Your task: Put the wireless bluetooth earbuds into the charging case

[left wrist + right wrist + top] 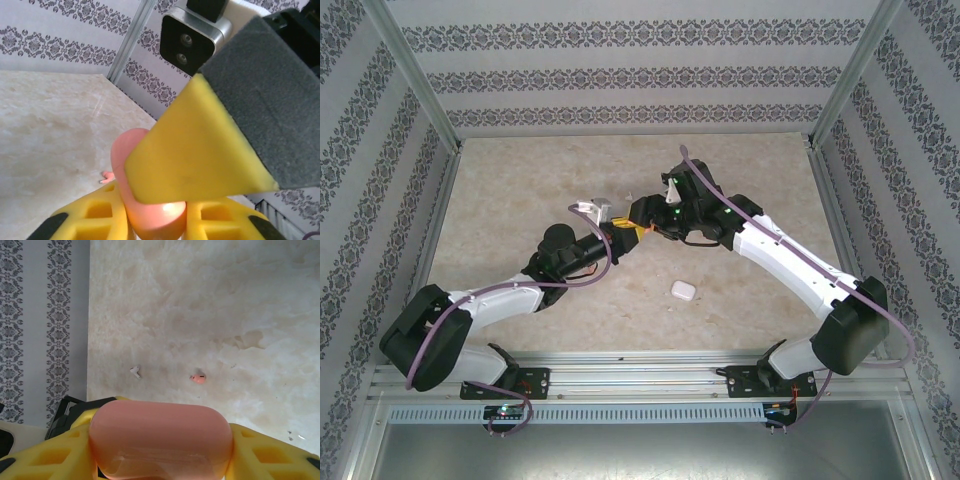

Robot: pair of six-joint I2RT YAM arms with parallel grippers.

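I have both arms reaching in from their bases at the near edge and meeting over the middle of the counter (510, 190), a little toward the far side. The left arm runs low from the near left, elbow bent, forearm angled right and far. The right arm rises from the near right, folds at the elbow and comes back leftward. That puts the left hand (623, 238) and right hand (642, 215) tip to tip.

On the right wrist camera, the right hand is clamped across the pink case (160, 437), a yellow finger pressed to each side. On the left wrist camera the same case stands between the left hand's fingers, which are closing on it. One right-hand finger, yellow with a grey backing, crosses just in front.

The pink earbud (199, 378) and white earbud (135, 371) lie loose on the counter beyond the held case, apart from each other and in no case. The white one sits clear of the patterned walls (30, 325).

The white case (682, 291) lies near and right of the hands, between the two forearms and touching neither. Walls bound the counter on the left, far and right, and a metal rail (640, 368) runs along the near edge. I see bare counter left of the left forearm and beyond the hands up to the far wall.
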